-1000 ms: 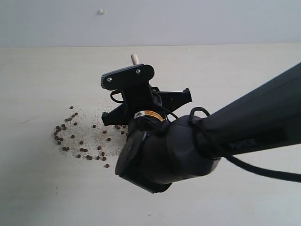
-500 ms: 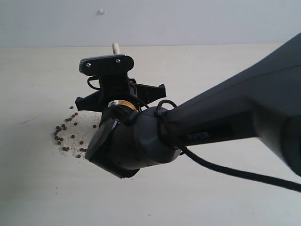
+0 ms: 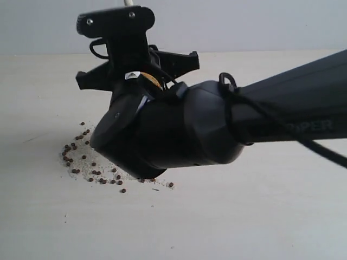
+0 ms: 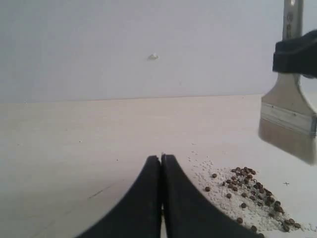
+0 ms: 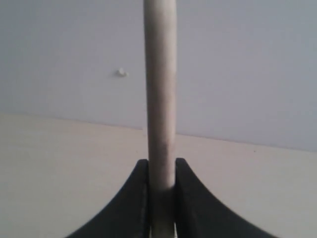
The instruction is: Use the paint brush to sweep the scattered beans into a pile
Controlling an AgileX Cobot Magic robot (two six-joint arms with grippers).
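Evidently the right tool pinched the pale wooden handle of the paint brush, whose silver ferrule and white bristles hung above the worktop. The left tool sat pressed together, empty. Beyond, the tiny round reddish-brown beans lay in a loose patch over fine whitish grains, strays outlying; by my judgement the sweeping was partly done, not yet heaped tight

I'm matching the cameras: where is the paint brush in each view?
Exterior view: only the paint brush handle tip, top edge; rest hidden.
Left wrist view: right edge, bristles hanging near the beans.
Right wrist view: centre, handle clamped in right gripper.
Shared landmark: table's far edge.
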